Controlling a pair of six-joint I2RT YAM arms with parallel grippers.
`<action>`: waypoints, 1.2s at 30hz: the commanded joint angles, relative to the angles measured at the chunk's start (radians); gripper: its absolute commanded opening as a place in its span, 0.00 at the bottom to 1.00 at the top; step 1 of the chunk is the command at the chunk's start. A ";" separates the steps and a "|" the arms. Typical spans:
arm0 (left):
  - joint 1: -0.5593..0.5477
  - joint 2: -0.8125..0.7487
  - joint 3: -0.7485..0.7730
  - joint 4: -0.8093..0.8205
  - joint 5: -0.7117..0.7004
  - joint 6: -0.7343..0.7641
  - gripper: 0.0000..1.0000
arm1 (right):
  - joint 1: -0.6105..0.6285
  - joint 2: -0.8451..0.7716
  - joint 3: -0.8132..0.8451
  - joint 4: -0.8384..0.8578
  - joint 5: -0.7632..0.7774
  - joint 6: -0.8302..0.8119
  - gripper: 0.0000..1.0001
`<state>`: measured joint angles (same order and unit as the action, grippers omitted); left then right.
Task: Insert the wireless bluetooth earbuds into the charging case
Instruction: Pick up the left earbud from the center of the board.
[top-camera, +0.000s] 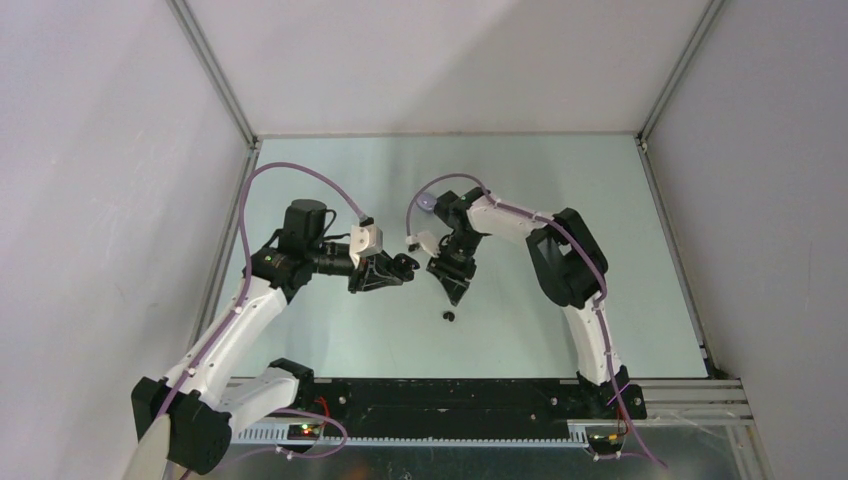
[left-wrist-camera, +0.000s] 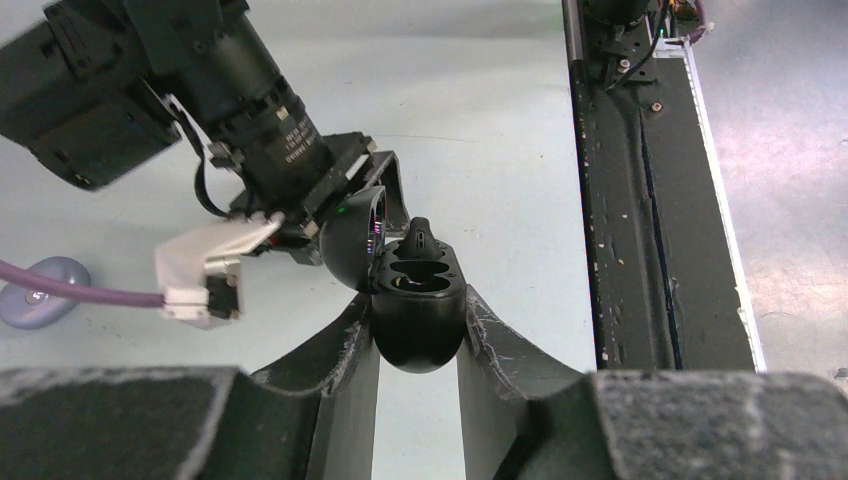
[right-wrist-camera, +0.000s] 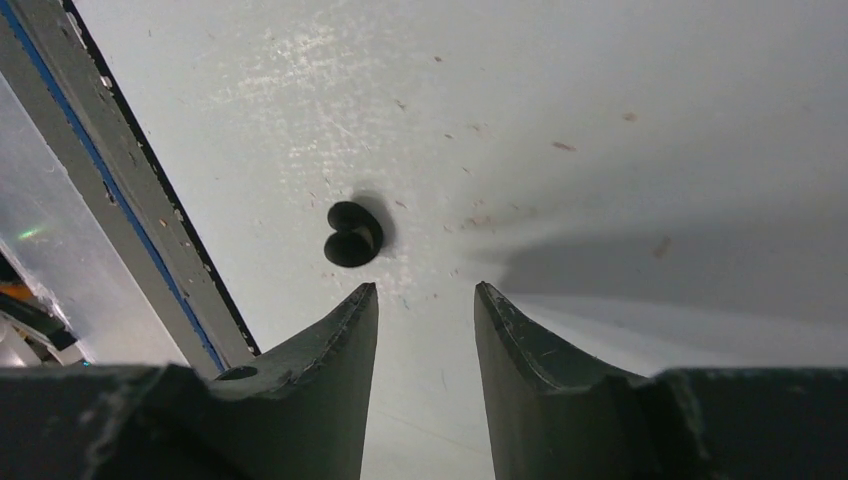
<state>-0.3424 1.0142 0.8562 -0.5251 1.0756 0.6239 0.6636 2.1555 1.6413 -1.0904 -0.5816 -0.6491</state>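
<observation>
Nearest the lens, the left fingers (left-wrist-camera: 497, 345) are closed on the black charging case (left-wrist-camera: 415, 325). They clamp its two flanks and appear to hold it clear of the worktop (left-wrist-camera: 500, 120), with the lid (left-wrist-camera: 352, 235) swung open. We note two wells. A small dark piece stands at the far rim; we cannot tell what it is.

One black earbud (right-wrist-camera: 352, 234) lies loose on the worktop near the edge rail (right-wrist-camera: 100, 200), just ahead of the right fingers (right-wrist-camera: 340, 335) and offset to one side of their gap. The right fingers are partly open, holding nothing, above the surface.

Judgement: the earbud is very light, hard, glossy and two-lobed, so it is likely to roll or squirt out of a pinch. We would centre over it and close gently across the narrow waist.

A lilac case (left-wrist-camera: 40, 290) sits farther back, well apart.
</observation>
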 joint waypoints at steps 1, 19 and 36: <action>0.002 -0.009 0.010 0.013 0.012 -0.013 0.00 | 0.017 0.013 -0.003 0.015 -0.007 0.017 0.43; 0.003 -0.019 0.000 0.019 0.005 -0.013 0.00 | 0.045 0.025 -0.052 0.035 -0.006 0.021 0.41; 0.003 -0.034 -0.003 0.017 0.021 -0.013 0.00 | 0.067 0.041 -0.074 0.044 0.006 0.033 0.38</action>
<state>-0.3424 1.0061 0.8562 -0.5251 1.0763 0.6239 0.7185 2.1750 1.5921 -1.0794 -0.6189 -0.6147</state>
